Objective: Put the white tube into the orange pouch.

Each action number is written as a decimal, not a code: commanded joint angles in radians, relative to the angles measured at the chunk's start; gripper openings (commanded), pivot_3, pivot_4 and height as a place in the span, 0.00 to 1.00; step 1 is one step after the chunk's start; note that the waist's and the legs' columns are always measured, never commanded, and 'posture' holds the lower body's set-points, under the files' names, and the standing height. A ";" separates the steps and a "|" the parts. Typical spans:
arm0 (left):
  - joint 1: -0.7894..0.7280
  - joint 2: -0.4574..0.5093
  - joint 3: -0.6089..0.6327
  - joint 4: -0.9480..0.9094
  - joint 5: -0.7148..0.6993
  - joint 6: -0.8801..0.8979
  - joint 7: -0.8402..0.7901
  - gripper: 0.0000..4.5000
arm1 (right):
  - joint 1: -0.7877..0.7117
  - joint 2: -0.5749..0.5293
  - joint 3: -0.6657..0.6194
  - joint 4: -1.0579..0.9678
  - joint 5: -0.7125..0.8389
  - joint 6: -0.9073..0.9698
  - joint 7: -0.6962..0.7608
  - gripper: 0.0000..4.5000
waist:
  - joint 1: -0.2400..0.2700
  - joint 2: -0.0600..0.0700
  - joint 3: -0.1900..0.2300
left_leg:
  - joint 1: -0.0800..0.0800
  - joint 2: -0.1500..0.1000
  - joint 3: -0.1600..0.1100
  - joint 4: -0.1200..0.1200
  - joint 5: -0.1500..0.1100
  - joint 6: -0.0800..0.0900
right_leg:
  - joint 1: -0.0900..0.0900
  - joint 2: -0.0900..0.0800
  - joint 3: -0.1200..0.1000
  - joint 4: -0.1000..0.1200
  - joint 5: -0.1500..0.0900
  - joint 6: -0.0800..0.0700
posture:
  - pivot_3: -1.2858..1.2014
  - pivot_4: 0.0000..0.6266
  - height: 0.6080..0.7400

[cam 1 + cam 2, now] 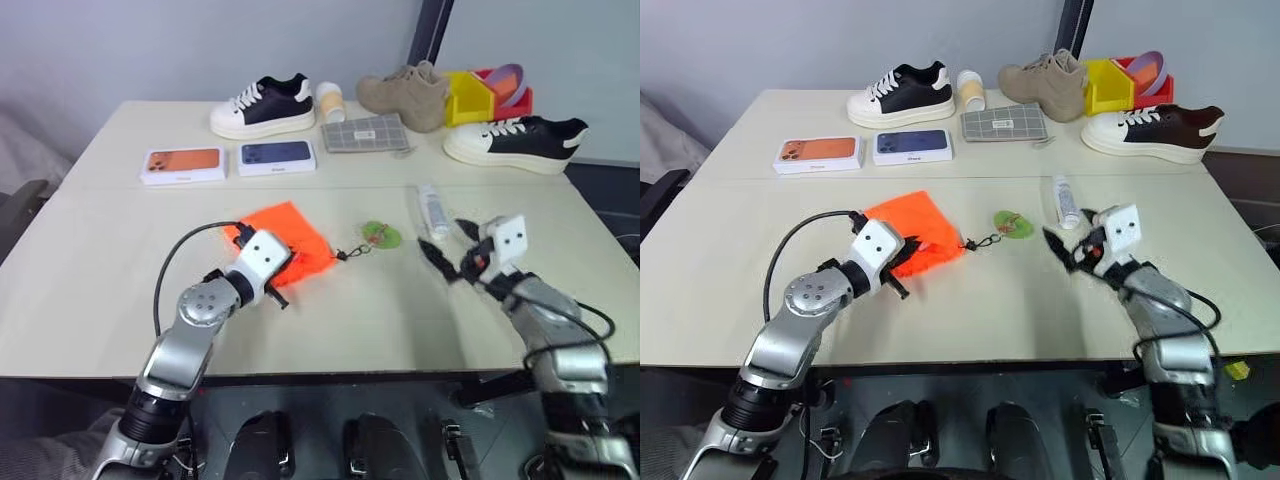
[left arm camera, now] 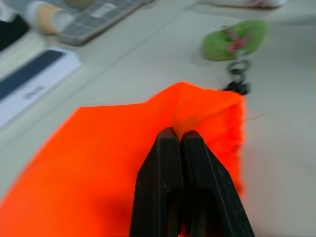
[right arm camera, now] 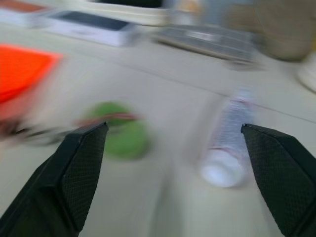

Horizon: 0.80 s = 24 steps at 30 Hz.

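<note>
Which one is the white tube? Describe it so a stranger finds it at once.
On the beige table, look toward its right half, just ahead of the open right gripper. The white tube lies flat there, right of the green tag. It is slim and capped, unlike the cream cup at the back.

Room evenly lit, soft overhead light, no harsh glare on table (image 1: 90, 290). Shadows faint, short, tucked under sneakers (image 1: 262, 106) and left gripper (image 1: 281, 296). Head views sharp enough. Right wrist view badly smeared: white tube (image 3: 228, 148) and green tag (image 3: 123, 133) streaky. Left wrist view: orange pouch (image 2: 98, 163) vivid, background phone box (image 2: 34, 86) out of focus.
</note>
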 commanded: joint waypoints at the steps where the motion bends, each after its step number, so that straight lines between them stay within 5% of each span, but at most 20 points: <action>1: -0.008 -0.003 0.013 -0.039 -0.021 -0.003 0.004 0.01 | -0.071 0.029 -0.004 0.101 -0.053 -0.046 -0.080 1.00 | 0.004 0.000 0.000 | 0.000 0.000 0.000 0.000 0.000 0.000 | 0.000 0.000 0.000 0.000 0.000 0.000 | 0.52 0.24 1.00; 13: -0.010 -0.014 0.017 -0.054 -0.031 0.006 0.045 0.01 | -0.284 0.089 -0.026 0.522 -0.093 -0.166 -0.192 1.00 | -0.001 0.000 0.000 | 0.000 0.000 0.001 0.000 0.001 -0.001 | 0.000 0.000 0.000 0.001 0.001 0.003 | 0.52 0.24 1.00; 16: -0.011 -0.016 0.013 -0.054 -0.031 0.006 0.051 0.00 | -0.294 0.089 -0.025 0.549 -0.095 -0.184 -0.188 0.81 | -0.001 0.000 0.000 | 0.000 0.000 0.002 0.000 0.001 -0.001 | 0.000 0.000 0.000 0.001 0.001 0.003 | 0.52 0.24 1.00; 21: -0.016 -0.014 0.015 -0.055 -0.042 0.002 0.047 0.00 | -0.294 0.091 -0.018 0.551 -0.098 -0.191 -0.186 0.31 | -0.001 0.001 0.000 | 0.000 0.000 0.002 0.000 0.001 -0.001 | 0.000 0.000 0.000 0.001 0.001 0.003 | 0.52 0.24 1.00; 24: -0.014 -0.010 0.019 -0.056 -0.048 0.003 0.048 0.00 | -0.279 0.088 -0.012 0.522 -0.103 -0.194 -0.178 0.28 | -0.002 0.001 0.000 | 0.000 0.000 0.002 0.000 0.001 -0.001 | 0.000 0.000 0.000 0.001 0.001 0.003 | 0.52 0.24 1.00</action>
